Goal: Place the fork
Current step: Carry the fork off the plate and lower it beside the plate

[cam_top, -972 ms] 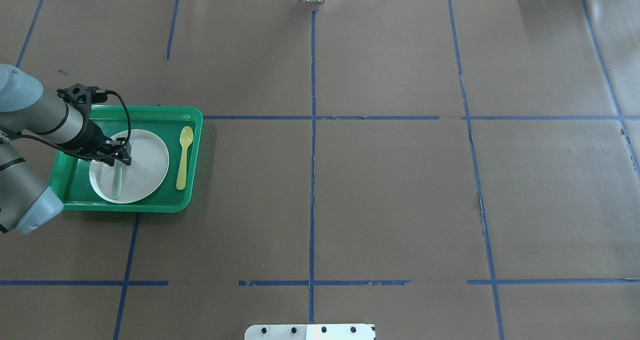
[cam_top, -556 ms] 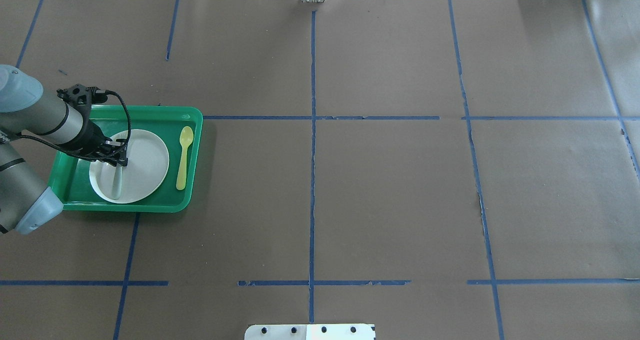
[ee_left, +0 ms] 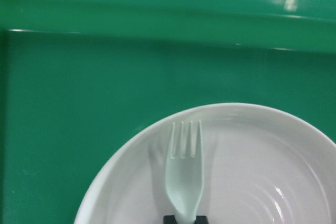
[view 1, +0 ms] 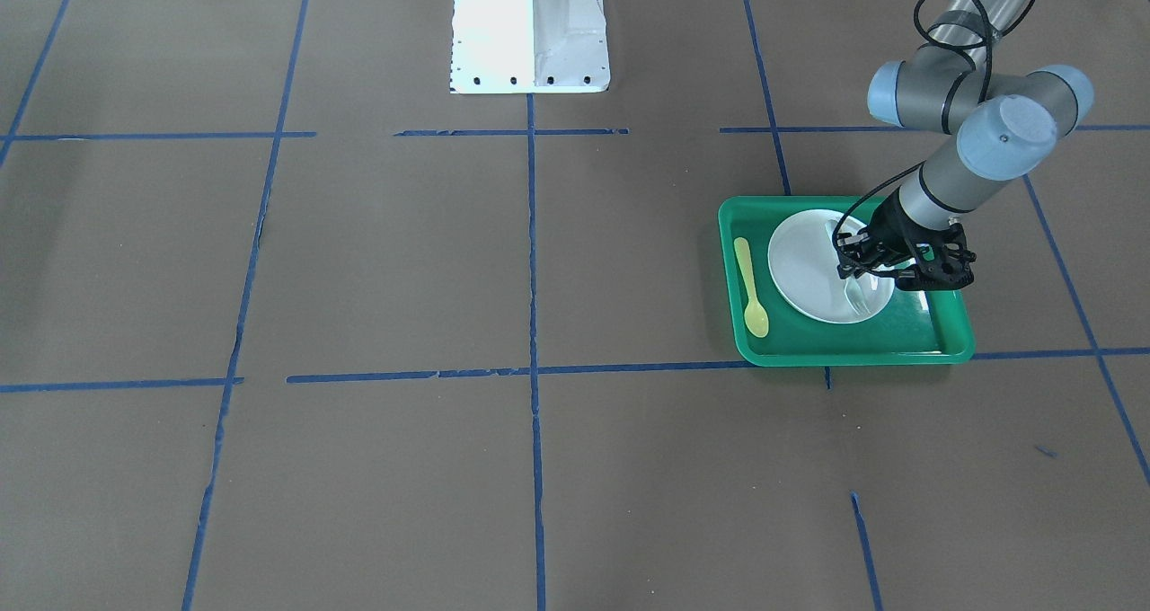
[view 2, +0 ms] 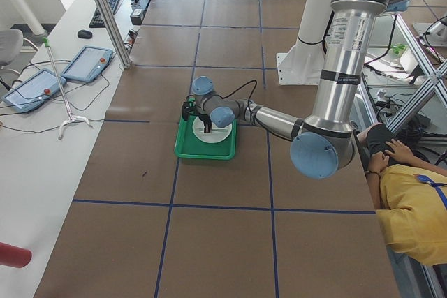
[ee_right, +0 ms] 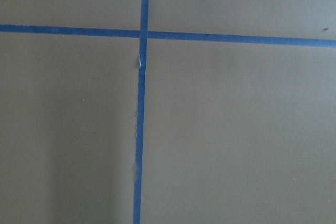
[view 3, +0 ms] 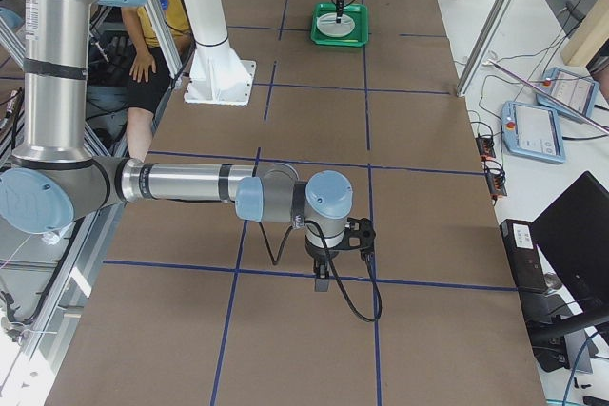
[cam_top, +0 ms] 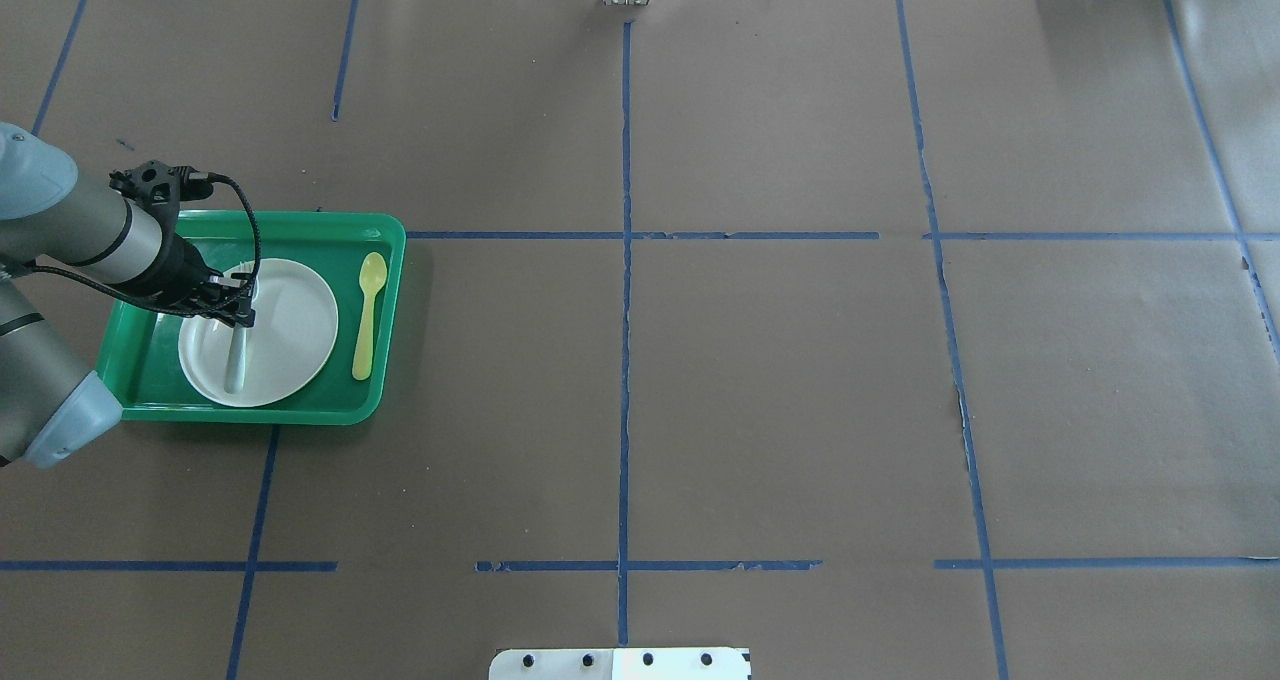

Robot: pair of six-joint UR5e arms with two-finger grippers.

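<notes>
Bright, even light; the white base (view 1: 530, 27) is nearly blown out, a glint sits on the tray (ee_left: 289, 4), and the fork (ee_left: 184, 182) casts a soft shadow on the plate (ee_left: 262, 171).

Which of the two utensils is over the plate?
The pale fork, held by the left gripper over the white plate; the yellow spoon lies on the green tray.
</notes>
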